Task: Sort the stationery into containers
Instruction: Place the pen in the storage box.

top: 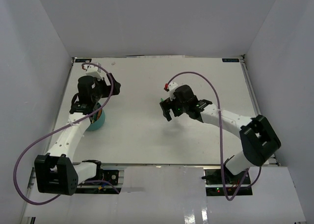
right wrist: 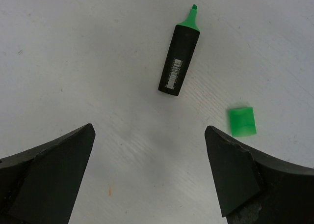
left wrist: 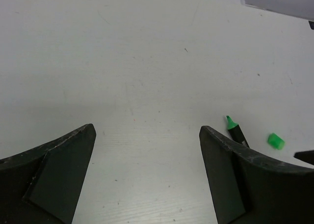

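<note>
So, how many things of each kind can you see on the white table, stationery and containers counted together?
Black marker with a green tip: 1
Small green plastic piece: 1
Round teal plastic tub: 1
Total: 3
What lies inside the tub cannot be seen.

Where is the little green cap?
The green cap lies on the table in the right wrist view, lower right of the black marker, apart from it.
</note>
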Robot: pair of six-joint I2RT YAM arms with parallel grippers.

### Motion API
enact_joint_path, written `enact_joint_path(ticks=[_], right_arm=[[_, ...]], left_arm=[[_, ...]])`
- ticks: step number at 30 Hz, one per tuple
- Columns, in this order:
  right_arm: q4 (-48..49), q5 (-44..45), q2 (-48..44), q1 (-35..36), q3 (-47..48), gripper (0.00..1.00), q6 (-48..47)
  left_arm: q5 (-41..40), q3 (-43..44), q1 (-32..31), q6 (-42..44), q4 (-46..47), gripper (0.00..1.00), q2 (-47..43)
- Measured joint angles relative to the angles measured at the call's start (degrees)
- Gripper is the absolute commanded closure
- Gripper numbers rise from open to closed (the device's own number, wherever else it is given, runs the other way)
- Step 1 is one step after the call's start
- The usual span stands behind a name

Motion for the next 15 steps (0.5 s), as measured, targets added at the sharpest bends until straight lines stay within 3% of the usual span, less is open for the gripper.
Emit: enact_joint_path(ticks=[2, 7, 15], right_arm=[[-0.6, 2.3, 4.4, 1.0, 2.7, 0.01, 0.7], [-1.1, 6.9, 13.1, 1.4, 7.5, 0.14, 2.5], [-1.2, 8.2, 21.8, 1.4, 12.4, 0.3, 4.2]], left_arm=[[1.3, -0.2, -0.8, 0.1, -0.2, 0.02, 0.0], [3.0, -0.6, -2.4, -0.1, -0.3, 0.02, 0.0], [4.6, -0.8, -4.1, -0.6, -0.9, 0.02, 0.0]])
